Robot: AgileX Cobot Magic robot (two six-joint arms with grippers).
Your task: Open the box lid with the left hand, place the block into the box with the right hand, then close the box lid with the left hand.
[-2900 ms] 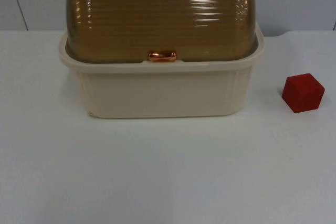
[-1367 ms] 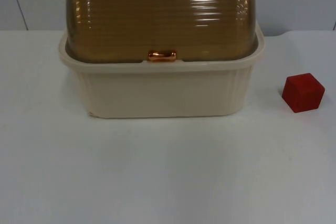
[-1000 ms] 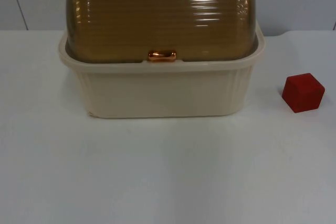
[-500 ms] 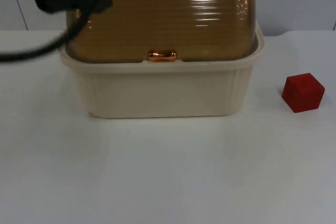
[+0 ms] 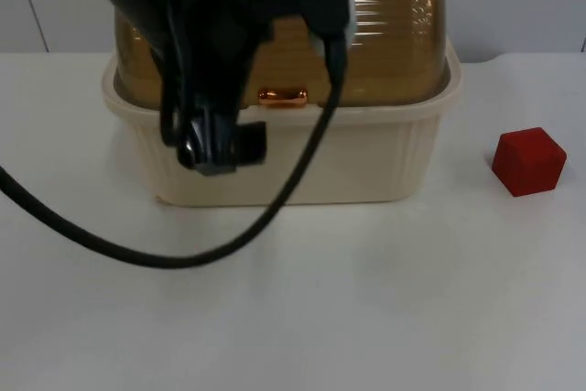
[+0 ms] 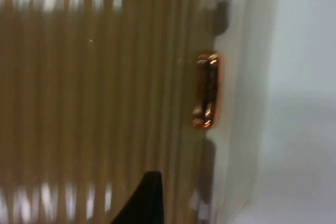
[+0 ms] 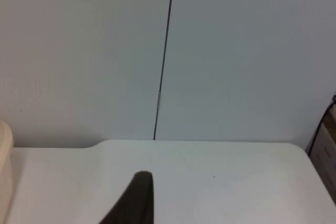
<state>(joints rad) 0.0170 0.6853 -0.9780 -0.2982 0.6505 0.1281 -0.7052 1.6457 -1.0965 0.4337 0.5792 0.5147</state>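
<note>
- Box (image 5: 284, 157) of cream plastic stands at the back of the white table (image 5: 293, 299), and its ribbed amber lid (image 5: 394, 34) is down on the rim.
- Copper handle (image 5: 283, 96) sits at the front edge of the lid.
- Left gripper (image 6: 148, 203) hangs above the lid, close to the handle; I cannot tell how wide its fingers stand.
- Red block (image 5: 528, 161) lies on the table to the right of the box, well apart from it.
- Right gripper (image 7: 137, 200) waits over the table and faces the grey partition wall (image 7: 236, 51); its opening I cannot tell.
</note>
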